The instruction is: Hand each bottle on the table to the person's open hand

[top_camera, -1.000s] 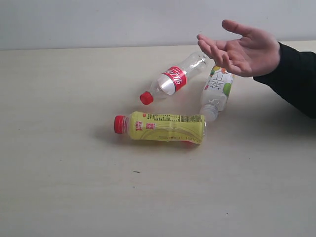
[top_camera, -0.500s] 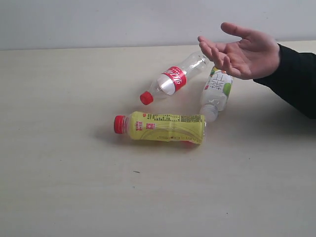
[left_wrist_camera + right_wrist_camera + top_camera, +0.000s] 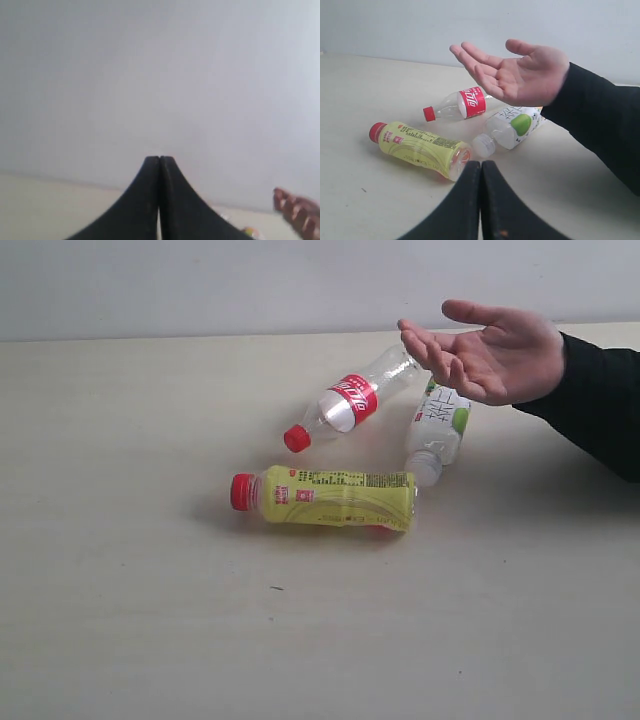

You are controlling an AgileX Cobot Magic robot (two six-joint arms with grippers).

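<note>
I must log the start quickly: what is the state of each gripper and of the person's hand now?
Black left gripper: jaws closed, holding nothing.
Black right gripper: jaws closed, holding nothing.
Person's bare light-skinned hand: open, empty.

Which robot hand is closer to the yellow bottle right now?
Right. The right hand, shut, has the yellow bottle lying just beyond its tips; the left hand, also shut, faces mostly wall, bottle out of view.

I see a plain, pale grey-white wall (image 3: 200,285) running behind the beige table (image 3: 120,640). The light is soft and even, leaving only faint shadows.
</note>
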